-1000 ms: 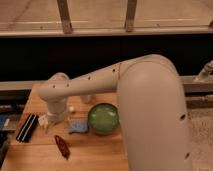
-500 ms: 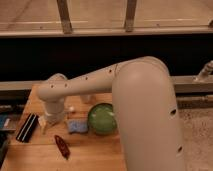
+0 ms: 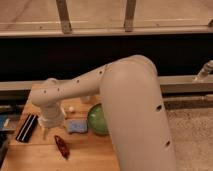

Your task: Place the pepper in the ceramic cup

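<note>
The pepper (image 3: 61, 146) is a small dark red chili lying on the wooden table (image 3: 90, 155) near its front left. My gripper (image 3: 46, 129) hangs at the end of the white arm (image 3: 75, 90), just above and to the left of the pepper and apart from it. The ceramic cup (image 3: 86, 99) is a pale shape at the back of the table, mostly hidden behind the arm.
A wide green bowl (image 3: 98, 119) sits right of a blue-grey sponge (image 3: 76, 126). A black striped object (image 3: 26, 128) lies at the table's left edge, with a blue item (image 3: 4, 123) beyond it. The arm's large upper link (image 3: 140, 115) covers the right side.
The gripper has come down slightly toward the front of the table, nearer the pepper. The arm's large link has shifted left. The pepper, sponge and bowl have not moved.
</note>
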Robot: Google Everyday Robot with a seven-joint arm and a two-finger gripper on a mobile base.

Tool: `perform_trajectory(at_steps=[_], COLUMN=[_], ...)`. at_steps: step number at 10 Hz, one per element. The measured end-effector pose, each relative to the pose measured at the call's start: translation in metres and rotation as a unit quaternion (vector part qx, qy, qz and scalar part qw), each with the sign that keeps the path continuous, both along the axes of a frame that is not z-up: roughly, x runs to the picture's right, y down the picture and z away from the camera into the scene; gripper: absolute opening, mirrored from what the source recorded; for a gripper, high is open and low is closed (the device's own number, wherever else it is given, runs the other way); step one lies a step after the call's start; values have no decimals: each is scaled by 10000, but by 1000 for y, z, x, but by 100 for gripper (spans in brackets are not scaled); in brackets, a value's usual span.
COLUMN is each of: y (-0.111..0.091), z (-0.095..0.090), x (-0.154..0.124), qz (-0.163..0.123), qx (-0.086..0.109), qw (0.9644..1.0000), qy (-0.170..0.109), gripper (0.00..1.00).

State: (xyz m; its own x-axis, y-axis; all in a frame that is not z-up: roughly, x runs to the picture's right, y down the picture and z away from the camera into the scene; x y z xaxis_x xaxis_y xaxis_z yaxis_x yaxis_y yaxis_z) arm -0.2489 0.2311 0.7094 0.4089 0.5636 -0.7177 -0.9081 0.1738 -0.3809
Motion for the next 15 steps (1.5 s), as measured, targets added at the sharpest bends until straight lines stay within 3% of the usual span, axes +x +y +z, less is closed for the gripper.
perform_trajectory(at_steps=[3,9,15], y=[12,38,49], z=[7,38,46], x=[4,3,-4], qz=[66,218,151], qx=[-103,-411,-561], qw=[9999,9988,9982], qy=[-51,-171,-163], gripper=[65,65,65])
